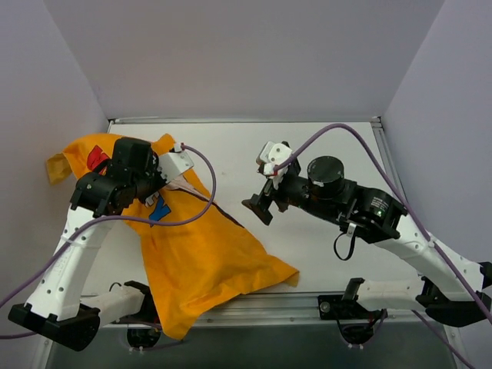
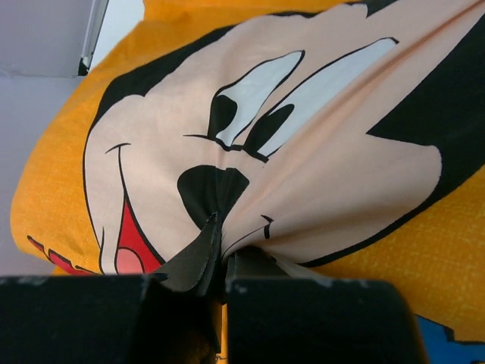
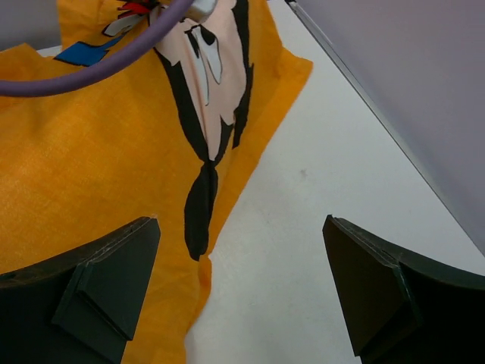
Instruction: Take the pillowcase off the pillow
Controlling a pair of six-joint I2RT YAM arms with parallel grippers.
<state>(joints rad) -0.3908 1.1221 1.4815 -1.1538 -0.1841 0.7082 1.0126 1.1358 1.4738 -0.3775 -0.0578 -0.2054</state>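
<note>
Left gripper [image 2: 222,277] clenched on pillowcase [image 1: 200,254], fabric bunched at mouse's nose, likely to lift cover. Cloth draped from pinch across table [image 1: 307,154] to near edge. Right gripper [image 3: 241,221] released, empty, just beside cloth edge, probably awaiting 2nd hold. No pillow visible.

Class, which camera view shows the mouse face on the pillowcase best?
Left wrist: the face fills the frame, eyes, nose and mouth clear. The top view mostly hides it under the left arm; the right wrist shows a bunched strip.
</note>
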